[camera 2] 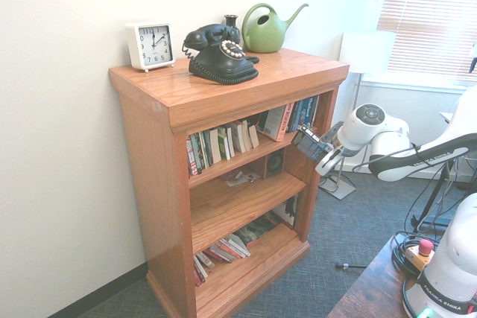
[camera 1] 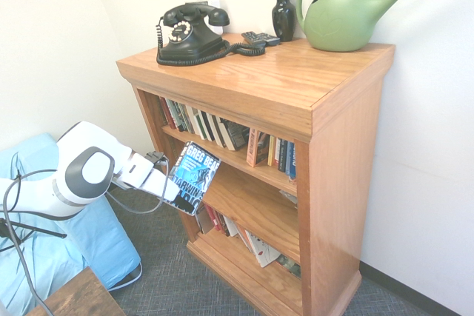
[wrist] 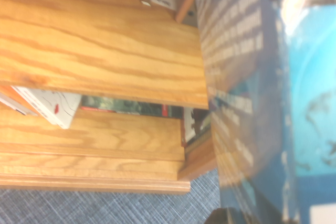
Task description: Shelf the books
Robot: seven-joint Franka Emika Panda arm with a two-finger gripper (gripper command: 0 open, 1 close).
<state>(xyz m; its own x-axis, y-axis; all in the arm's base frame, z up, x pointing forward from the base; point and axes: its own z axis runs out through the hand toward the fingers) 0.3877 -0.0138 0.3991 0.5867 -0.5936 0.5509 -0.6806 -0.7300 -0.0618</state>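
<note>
Holding the book point(camera 1: 192, 177) clamped in your gripper point(camera 1: 173, 192), you have it tilted just outside the bookcase's point(camera 1: 337, 153) front corner post; the open middle shelf point(camera 1: 255, 201) lies beyond, further inside.

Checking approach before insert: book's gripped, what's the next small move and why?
Probably ease the book forward into the middle shelf. The gripper holds it just outside the opening, at that shelf's level, and the shelf board looks mostly bare there, unlike the packed top row.
</note>
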